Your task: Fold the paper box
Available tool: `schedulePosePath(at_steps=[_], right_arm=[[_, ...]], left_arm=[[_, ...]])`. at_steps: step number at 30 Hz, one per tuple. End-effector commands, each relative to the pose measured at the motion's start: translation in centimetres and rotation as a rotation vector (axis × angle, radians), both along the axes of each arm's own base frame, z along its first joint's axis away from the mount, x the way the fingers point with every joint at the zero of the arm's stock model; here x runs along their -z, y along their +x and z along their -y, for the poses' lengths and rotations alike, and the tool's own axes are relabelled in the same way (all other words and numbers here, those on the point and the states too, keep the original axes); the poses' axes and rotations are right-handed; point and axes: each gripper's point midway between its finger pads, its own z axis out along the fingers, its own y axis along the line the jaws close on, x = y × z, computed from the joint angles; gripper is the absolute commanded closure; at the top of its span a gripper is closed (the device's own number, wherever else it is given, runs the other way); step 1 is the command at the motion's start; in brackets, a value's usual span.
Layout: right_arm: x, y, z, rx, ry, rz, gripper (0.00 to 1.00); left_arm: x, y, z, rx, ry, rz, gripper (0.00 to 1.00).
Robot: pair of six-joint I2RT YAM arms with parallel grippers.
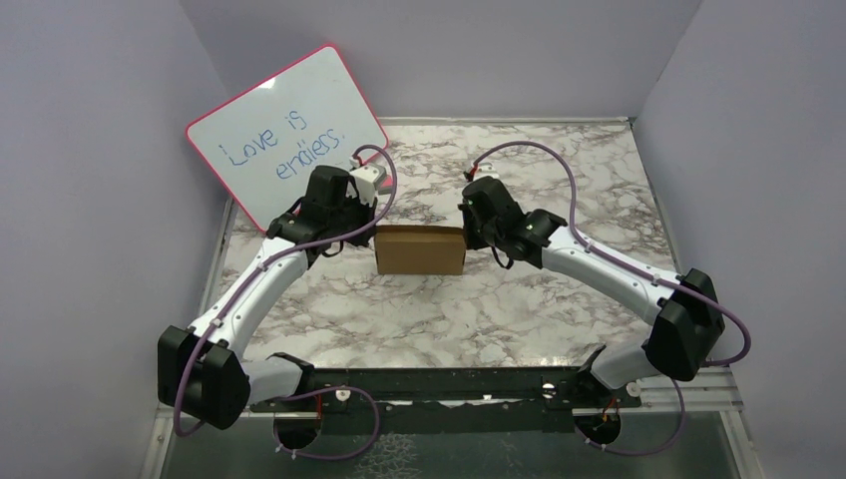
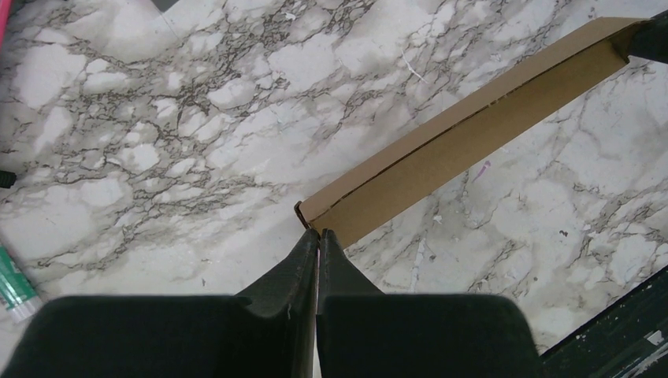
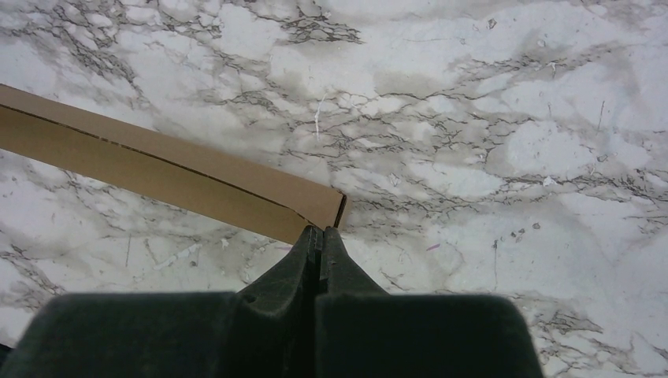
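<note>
Marble table (image 1: 419, 319) carries the box (image 1: 421, 249): left gripper (image 2: 319, 232), jaws together, touches the box's left end; right gripper (image 3: 321, 230), likewise together, its right end. Best press inward evenly, keeping it square.

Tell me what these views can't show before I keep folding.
- Wrist views: whether the left gripper or right gripper pinches the box or just touches it; the shut tips cover the contact.
- Top view: the wrists hide both contacts.
- Box's far end: cut off by the frame in the right wrist view.
- Left wrist: green item cropped, unidentifiable.
</note>
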Motion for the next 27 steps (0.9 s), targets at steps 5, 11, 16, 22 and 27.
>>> schedulePosePath(at_steps=[5,11,16,22,27], right_arm=[[1.1,-0.9,-0.5,-0.020,0.003,0.007,0.99],[2.1,-1.3,-0.6,-0.026,0.016,0.030,0.99],[2.3,-1.7,-0.5,-0.030,0.034,0.033,0.94],[-0.8,-1.3,-0.4,-0.007,0.080,0.085,0.78],[-3.3,-1.7,-0.6,-0.005,0.168,0.120,0.47]], left_arm=[[1.0,-1.8,0.8,-0.028,-0.064,-0.010,1.00],[2.3,-3.3,1.0,-0.063,-0.106,-0.002,1.00],[2.7,-3.7,0.4,-0.110,-0.125,0.016,0.99],[0.1,-3.0,0.0,-0.178,-0.185,0.091,0.87],[-1.6,-2.8,-0.6,-0.269,-0.270,0.129,0.68]])
